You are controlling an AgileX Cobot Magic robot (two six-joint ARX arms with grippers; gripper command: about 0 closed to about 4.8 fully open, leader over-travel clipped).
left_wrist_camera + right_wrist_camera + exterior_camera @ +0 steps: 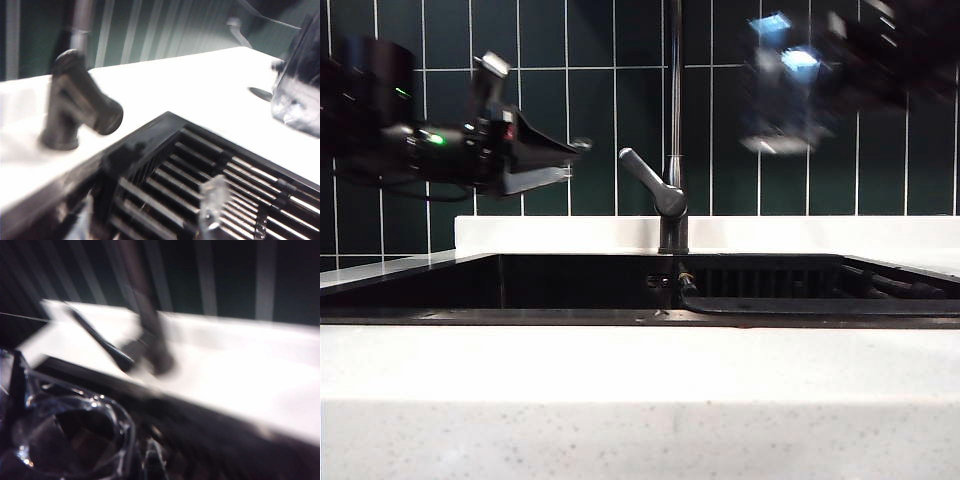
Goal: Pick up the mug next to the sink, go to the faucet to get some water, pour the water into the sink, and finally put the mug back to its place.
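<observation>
The clear faceted mug (776, 95) hangs blurred in the air at the upper right, to the right of the faucet (675, 110), with my right gripper (812, 72) shut on it. The right wrist view shows the mug (70, 435) close up, with the faucet (150, 340) and its lever (95, 337) beyond. My left gripper (573, 158) is level at the left, open, pointing at the grey lever (645, 175) a short way off. In the left wrist view its clear fingertip (212, 205) hangs over the sink's slats (200, 175), with nothing between the jaws. The black sink (570, 285) lies below.
White speckled countertop (640, 380) runs along the front and behind the basin (560, 232). A dark green tiled wall (590, 100) stands at the back. A dark slatted rack lies in the sink's right section.
</observation>
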